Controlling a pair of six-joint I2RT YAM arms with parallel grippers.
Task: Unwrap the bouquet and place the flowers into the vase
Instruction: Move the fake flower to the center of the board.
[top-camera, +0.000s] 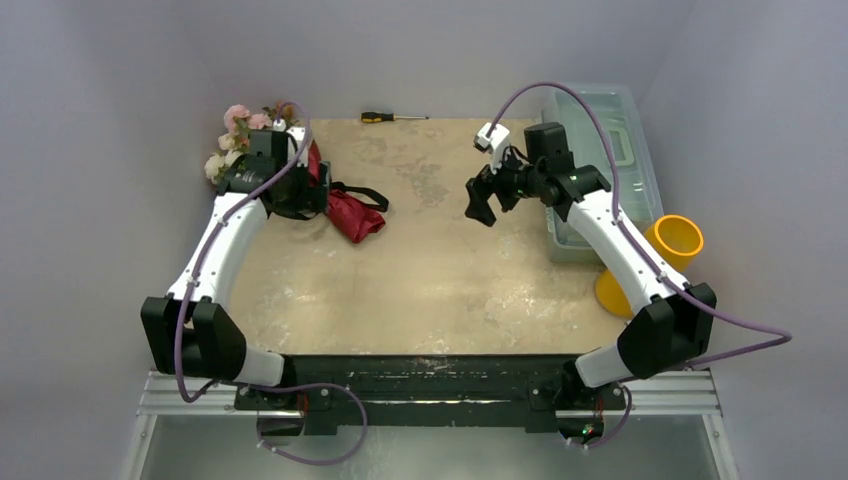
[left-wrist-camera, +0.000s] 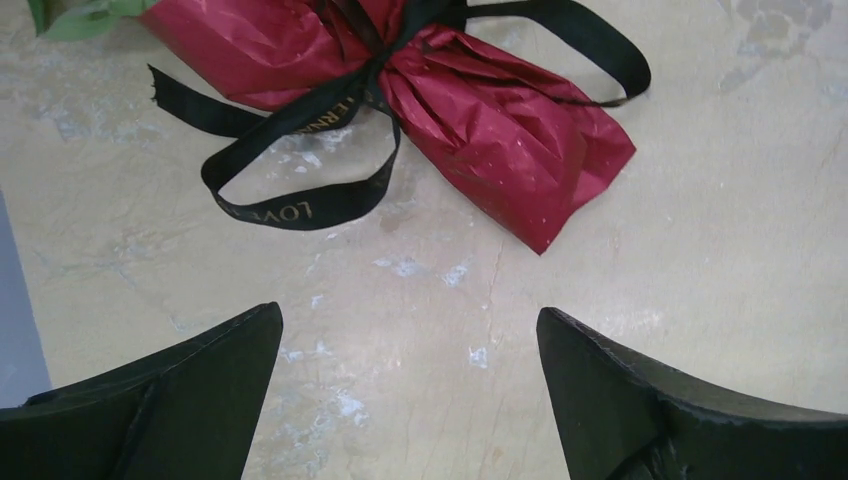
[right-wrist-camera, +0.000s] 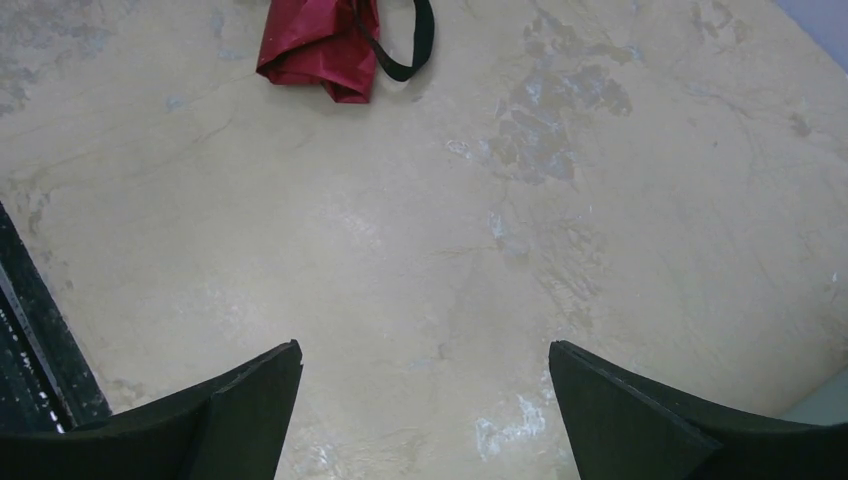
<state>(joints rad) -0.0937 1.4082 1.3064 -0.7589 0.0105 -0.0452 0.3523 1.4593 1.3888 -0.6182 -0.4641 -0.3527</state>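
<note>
At 4 o'clock, by the edge of the table (top-camera: 420, 280), the vase (top-camera: 672, 243) is seen, partly hidden behind the right arm. Farther in, the right gripper (right-wrist-camera: 425, 345) is held wide open over bare tabletop. At 10 o'clock the left gripper (left-wrist-camera: 410, 315) is spread open near the bouquet (left-wrist-camera: 470, 110), tied with black ribbon (left-wrist-camera: 300, 205). A screwdriver (top-camera: 393, 117) is laid at 12 o'clock.
</note>
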